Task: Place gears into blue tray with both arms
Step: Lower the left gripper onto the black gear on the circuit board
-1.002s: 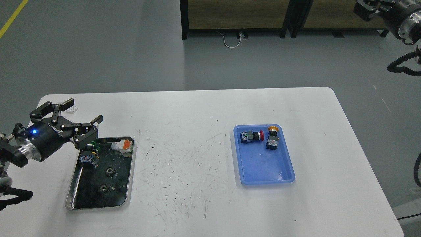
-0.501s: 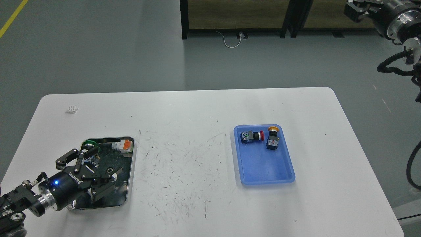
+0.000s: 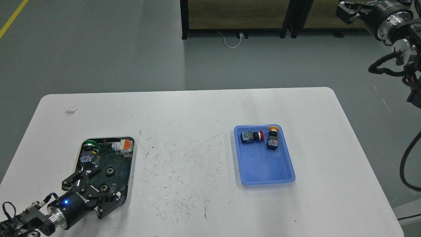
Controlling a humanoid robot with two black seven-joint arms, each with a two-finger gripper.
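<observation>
The table carries our whole workspace: a silver tray at the left and the blue tray at the right, well apart. Our left arm enters from the lower left corner; our right arm sits high at the upper right, off the table.

Compared with a second ago, our left gripper has swung from the far left edge of the silver tray down to its near end, and now lies low over the tray floor with its fingers spread wide. One gear sits between the spread fingers, not yet pinched; the other gear lies just beyond it, toward the tray's middle. We judge this to be the approach for the first pick: closing on the near gear is the next step.

Our right gripper has drifted leftward along the top edge; it is too small and dark for us to tell whether its fingers are parted.

The blue tray holds two switches near its far end, and no gear so far. In the silver tray, a green-capped switch and an orange part lie at the far end.
</observation>
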